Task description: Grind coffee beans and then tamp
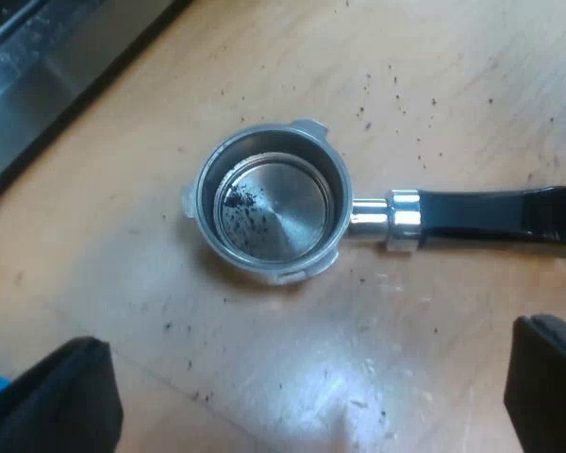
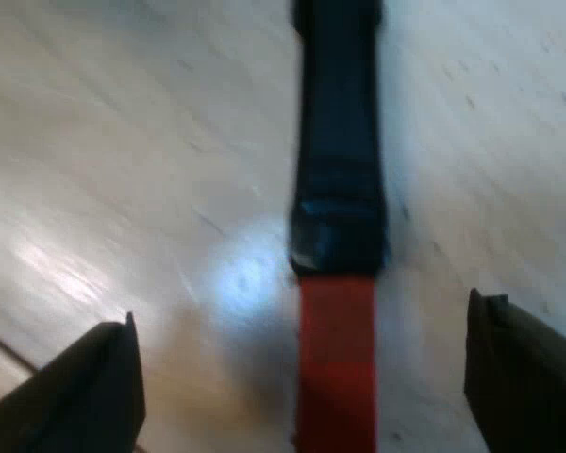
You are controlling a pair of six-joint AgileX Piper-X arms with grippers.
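Right jaws released astride red handle end of round silver metal holder on wood bench: centre, clamp square. Left jaws released.

Holder lying loose on the table, apart from the espresso machine.
Reading the basket as a clock with the handle at six, the machine's edge is sitting off toward one to two o'clock. A few grounds are lying inside the basket near twelve. The left gripper is hovering off nine o'clock, fingers spread. The right gripper is straddling the handle's end, a finger standing off each side.
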